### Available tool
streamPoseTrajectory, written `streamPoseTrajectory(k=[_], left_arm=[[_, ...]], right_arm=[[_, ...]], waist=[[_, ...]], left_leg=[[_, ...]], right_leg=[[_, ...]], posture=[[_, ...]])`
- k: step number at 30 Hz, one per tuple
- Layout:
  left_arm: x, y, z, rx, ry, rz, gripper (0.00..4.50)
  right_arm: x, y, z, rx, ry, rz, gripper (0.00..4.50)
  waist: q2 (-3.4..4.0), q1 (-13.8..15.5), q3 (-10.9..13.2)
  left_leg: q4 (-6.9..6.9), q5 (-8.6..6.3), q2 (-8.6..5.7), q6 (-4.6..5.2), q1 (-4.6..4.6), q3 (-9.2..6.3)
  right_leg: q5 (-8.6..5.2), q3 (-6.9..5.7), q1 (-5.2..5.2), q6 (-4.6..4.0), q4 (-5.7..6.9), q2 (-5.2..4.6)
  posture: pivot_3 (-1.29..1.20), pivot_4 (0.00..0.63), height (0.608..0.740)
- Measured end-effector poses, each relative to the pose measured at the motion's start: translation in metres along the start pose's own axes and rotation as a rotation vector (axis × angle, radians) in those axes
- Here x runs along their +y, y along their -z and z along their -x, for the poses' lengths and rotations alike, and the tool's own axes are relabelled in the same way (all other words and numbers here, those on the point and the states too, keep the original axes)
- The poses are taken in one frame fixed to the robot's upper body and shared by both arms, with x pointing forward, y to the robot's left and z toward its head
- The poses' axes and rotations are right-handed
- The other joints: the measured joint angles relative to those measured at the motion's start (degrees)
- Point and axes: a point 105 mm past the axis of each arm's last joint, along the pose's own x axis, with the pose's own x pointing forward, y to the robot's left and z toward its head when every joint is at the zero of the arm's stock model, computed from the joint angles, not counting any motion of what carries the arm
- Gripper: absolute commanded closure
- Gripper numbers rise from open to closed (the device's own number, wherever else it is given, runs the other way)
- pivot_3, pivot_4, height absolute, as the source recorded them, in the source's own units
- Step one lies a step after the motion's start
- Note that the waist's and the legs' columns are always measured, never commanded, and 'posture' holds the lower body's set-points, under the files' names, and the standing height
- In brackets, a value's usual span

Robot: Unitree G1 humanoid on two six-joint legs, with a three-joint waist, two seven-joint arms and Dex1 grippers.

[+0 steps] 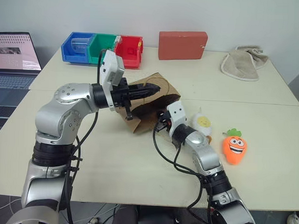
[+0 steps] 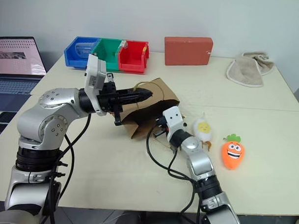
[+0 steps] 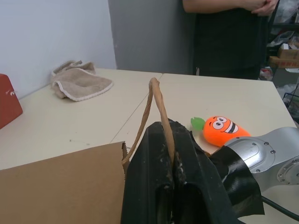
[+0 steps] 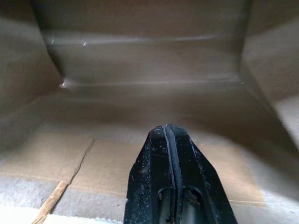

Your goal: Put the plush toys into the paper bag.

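Left end effector (image 3: 170,154) pinches 1 handle (image 3: 156,112) to hold paper bag (image 1: 152,104) open mid-bench. Right end effector (image 4: 169,140), fingers pressed together, empty, sits inside. 2 plush toys, egg (image 1: 203,124) & carrot (image 1: 234,148), wait nearer bench's right edge.

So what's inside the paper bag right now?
The right gripper, shut, pokes inside the paper bag; bare paper around it. Egg toy and carrot toy lie outside. Corners stay hidden.
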Motion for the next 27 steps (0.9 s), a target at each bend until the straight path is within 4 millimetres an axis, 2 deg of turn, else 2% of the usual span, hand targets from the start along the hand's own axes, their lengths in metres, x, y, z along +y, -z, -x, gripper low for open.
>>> streamPoseTrajectory(k=[4, 11, 15, 22, 27], left_arm=[[-0.004, -0.002, -0.002, -0.008, 0.013, 0.008, 4.50], [-0.005, -0.003, -0.005, -0.023, 0.014, 0.021, 4.50], [-0.003, -0.009, -0.005, -0.024, 0.012, 0.002, 4.50], [0.029, -0.049, 0.008, -0.061, -0.091, -0.139, 4.50], [0.041, -0.058, 0.011, -0.073, -0.127, -0.188, 4.50]], right_arm=[[0.005, 0.005, -0.005, 0.018, -0.010, -0.007, 4.48], [0.008, 0.028, -0.019, 0.088, 0.010, -0.030, 4.48], [0.009, 0.028, -0.020, 0.089, 0.010, -0.028, 4.48], [0.011, 0.028, -0.021, 0.090, 0.020, -0.041, 4.48], [0.011, 0.028, -0.021, 0.092, 0.020, -0.042, 4.48]], waist=[[0.00, -0.08, 0.00], [0.00, -0.04, 0.00], [0.00, -0.07, 0.00], [0.00, -0.12, 0.00], [0.00, -0.12, 0.00]], left_leg=[[0.00, 0.00, 0.01, 0.00, 0.00, 0.01], [0.00, 0.00, 0.01, 0.00, -0.01, 0.01], [0.01, 0.00, 0.01, 0.00, 0.01, 0.01], [0.00, 0.00, 0.05, 0.00, 0.03, 0.01], [0.00, 0.00, 0.13, 0.00, 0.03, 0.02]], right_leg=[[0.00, 0.01, -0.01, 0.00, 0.00, 0.00], [0.04, 0.01, -0.01, -0.06, -0.01, 0.01], [0.03, 0.00, 0.00, -0.04, 0.01, 0.01], [0.01, 0.00, 0.00, -0.02, 0.00, 0.07], [0.02, 0.01, -0.01, -0.02, 0.00, 0.14]], posture=[[0.00, 0.150, 0.740], [0.00, 0.150, 0.740], [0.00, 0.150, 0.740], [0.00, 0.150, 0.740], [0.00, 0.150, 0.740]])
